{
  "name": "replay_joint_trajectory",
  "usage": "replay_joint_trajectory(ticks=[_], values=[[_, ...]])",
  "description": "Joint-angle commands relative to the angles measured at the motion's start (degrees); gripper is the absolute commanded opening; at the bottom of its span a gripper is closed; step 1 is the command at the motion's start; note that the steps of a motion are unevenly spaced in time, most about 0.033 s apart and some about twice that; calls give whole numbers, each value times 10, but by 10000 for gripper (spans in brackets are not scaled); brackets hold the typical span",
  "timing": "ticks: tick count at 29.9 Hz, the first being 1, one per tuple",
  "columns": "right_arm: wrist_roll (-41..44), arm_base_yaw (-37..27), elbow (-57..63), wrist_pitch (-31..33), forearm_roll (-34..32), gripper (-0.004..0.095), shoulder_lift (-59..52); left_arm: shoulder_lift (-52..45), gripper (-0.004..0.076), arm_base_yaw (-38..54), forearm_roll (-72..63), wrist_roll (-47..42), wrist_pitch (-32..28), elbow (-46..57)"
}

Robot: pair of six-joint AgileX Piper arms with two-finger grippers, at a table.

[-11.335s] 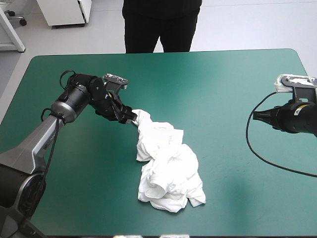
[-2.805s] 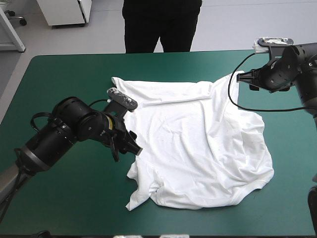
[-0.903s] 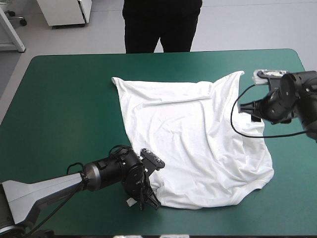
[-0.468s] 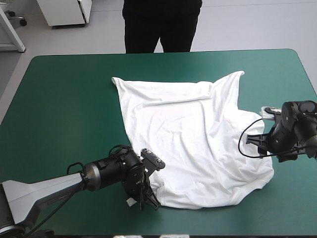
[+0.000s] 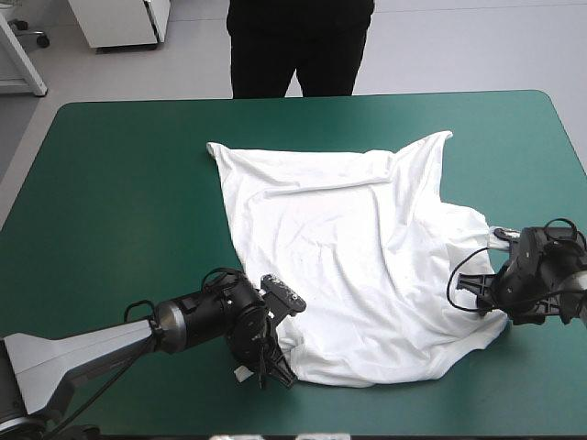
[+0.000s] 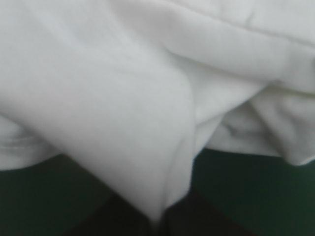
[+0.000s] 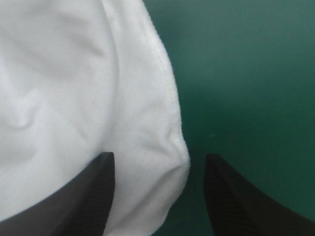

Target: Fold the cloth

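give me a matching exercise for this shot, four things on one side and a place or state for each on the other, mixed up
Things
1. left hand
2. right hand
3. T-shirt
4. table

Places or states
A. white, spread out across the middle of the table
B. open, fingers on either side of the T-shirt's right edge
C. teal-green cover, lying under everything else
D. shut on the T-shirt at its near left corner

Pairs: 1-D, 2-B, 3-A, 4-C
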Motion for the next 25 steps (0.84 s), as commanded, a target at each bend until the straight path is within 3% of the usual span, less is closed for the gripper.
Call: replay_joint_trajectory(ticks=[1,10,12,15,25], values=[[3,-5,13,-32,-3,491,-16,1,-9,-4,-21,1,-20,0],[-6,-5,60,-44,47,368,30,1,-9,-4,-21,1,-20,0],[-24,-5,60,-54,73,268,35,0,-9,-4,-21,1,-20,0],[-33,-5,55,-58,95,2,35,-2,-9,-4,-15,1,-20,0],[-99,-4,-32,32,99,-17,-15,-76,-9,73,88,-34,37,-66]])
